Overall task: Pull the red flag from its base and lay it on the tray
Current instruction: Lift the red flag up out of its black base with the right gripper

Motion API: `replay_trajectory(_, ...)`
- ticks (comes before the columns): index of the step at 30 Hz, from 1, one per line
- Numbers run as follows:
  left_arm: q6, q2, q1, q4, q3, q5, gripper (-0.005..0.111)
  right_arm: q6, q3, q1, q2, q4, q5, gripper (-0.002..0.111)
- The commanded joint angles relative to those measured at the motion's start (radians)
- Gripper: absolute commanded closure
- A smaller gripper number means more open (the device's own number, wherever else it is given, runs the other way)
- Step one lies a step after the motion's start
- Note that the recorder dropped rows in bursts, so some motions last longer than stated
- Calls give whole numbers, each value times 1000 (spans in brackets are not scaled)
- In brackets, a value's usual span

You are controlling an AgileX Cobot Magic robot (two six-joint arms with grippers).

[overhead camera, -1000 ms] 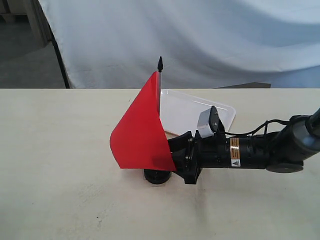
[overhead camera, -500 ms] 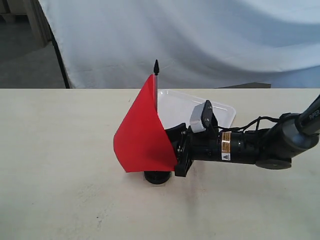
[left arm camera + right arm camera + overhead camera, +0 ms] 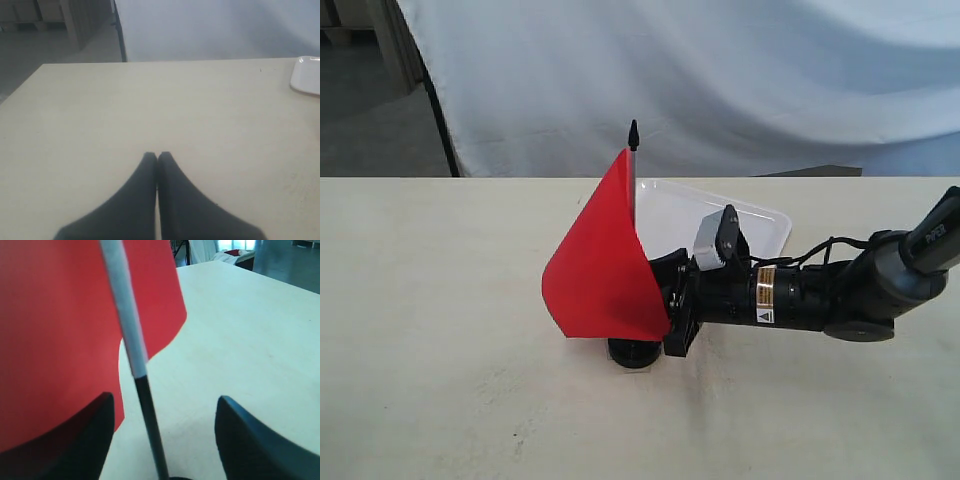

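Flag (image 3: 605, 265): upright, abt mid-counter, halfway btwn near & far edges; red cloth hangs toward left edge, black tip on top.
Pole (image 3: 125, 315): white upper part, black lower part, runs down toward base.
Base (image 3: 635, 352): black disc on counter, right under flag; cloth & gripper hide part of it.
R gripper (image 3: 165, 401): part open, one finger (image 3: 75, 440) each side of pole, neither touching it; grips nothing.
R arm (image 3: 800, 295): lies low over counter, reaching in from right edge.
Tray (image 3: 765, 225): white, by far edge, right of centre; behind flag & R arm.
L gripper (image 3: 157, 159): fingertips pressed together, nothing btwn them; above counter, a tray corner well apart from it.
Counter (image 3: 440, 350): pale top.
Sheet (image 3: 720, 80): white, hangs behind far edge.
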Motion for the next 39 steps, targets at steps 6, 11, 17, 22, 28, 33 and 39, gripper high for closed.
replay_trajectory(6,-6,-3,-4,4,2,-3,107,-48,-6,9,11,43,-10,53)
replay_trajectory(11,-6,-3,-4,4,2,-3,107,-109,-6,17,13,45,-5,109)
replay_trajectory(17,-6,-3,-4,4,2,-3,107,-91,-6,15,13,50,-18,109)
replay_trajectory(22,-6,-3,-4,4,2,-3,107,-3,-6,11,-42,47,-5,109)
replay_trajectory(28,-6,-3,-4,4,2,-3,107,129,-6,11,-190,47,210,109)
replay_trajectory(33,-6,-3,-4,4,2,-3,107,175,-62,11,-314,45,609,109)
replay_trajectory(39,-6,-3,-4,4,2,-3,107,168,-168,11,-338,-25,1065,109)
